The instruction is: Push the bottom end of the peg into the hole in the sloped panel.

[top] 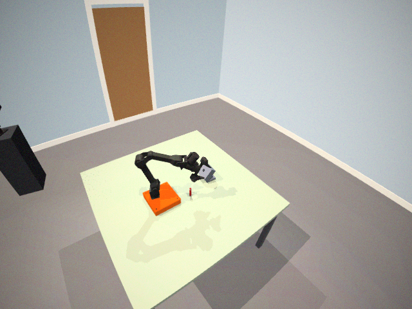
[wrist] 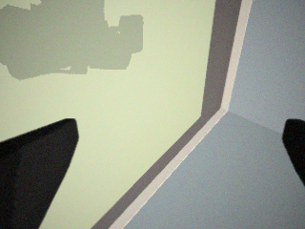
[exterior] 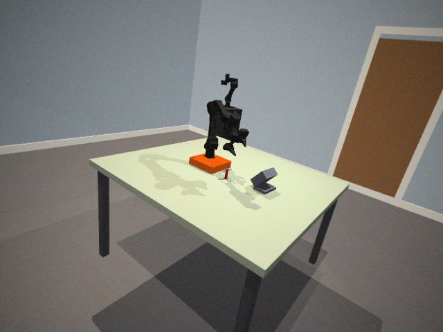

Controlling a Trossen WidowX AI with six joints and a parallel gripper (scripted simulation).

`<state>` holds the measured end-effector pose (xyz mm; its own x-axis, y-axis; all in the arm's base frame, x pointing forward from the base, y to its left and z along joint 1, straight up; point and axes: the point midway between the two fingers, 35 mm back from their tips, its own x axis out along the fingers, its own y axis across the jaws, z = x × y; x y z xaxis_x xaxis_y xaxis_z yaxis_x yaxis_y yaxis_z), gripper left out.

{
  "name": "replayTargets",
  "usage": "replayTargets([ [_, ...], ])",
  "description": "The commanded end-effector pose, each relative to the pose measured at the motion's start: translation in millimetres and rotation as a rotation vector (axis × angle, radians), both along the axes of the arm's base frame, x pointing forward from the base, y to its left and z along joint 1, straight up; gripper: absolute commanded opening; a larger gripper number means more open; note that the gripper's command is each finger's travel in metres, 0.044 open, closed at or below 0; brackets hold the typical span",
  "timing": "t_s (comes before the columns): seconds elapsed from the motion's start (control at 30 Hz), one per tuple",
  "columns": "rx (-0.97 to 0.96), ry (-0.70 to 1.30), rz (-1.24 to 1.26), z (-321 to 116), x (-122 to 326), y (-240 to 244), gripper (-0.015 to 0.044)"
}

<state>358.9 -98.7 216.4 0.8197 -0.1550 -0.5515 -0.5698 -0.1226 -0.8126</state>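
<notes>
The small red peg (top: 190, 192) (exterior: 226, 173) stands upright on the table, close to the orange base and between it and the panel. The grey sloped panel (top: 209, 170) (exterior: 265, 176) stands farther out; its hole (top: 203, 170) shows as a small dark spot in the top view. My gripper (top: 206, 174) (exterior: 240, 150) (wrist: 177, 128) is wide open and empty, raised well above the table. It overlaps the panel's edge in the top view. The wrist view shows neither peg nor panel. The peg's cross-section is too small to tell.
The arm's orange base (top: 163, 199) (exterior: 207, 164) sits on the pale green table (top: 172, 259) (exterior: 228, 210). Arm shadows fall across the tabletop. A dark pedestal (top: 21, 163) stands on the floor beyond the table.
</notes>
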Motion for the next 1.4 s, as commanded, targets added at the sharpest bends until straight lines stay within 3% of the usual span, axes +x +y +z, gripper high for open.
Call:
replayTargets([
  [0.0,0.081,0.042,-0.051,-11,-2,1,0.044],
  [0.73,0.521,0.305,-0.449,-70,-25,13,0.044],
  [1.37,0.767,0.517,-0.899,-107,-58,25,0.044],
])
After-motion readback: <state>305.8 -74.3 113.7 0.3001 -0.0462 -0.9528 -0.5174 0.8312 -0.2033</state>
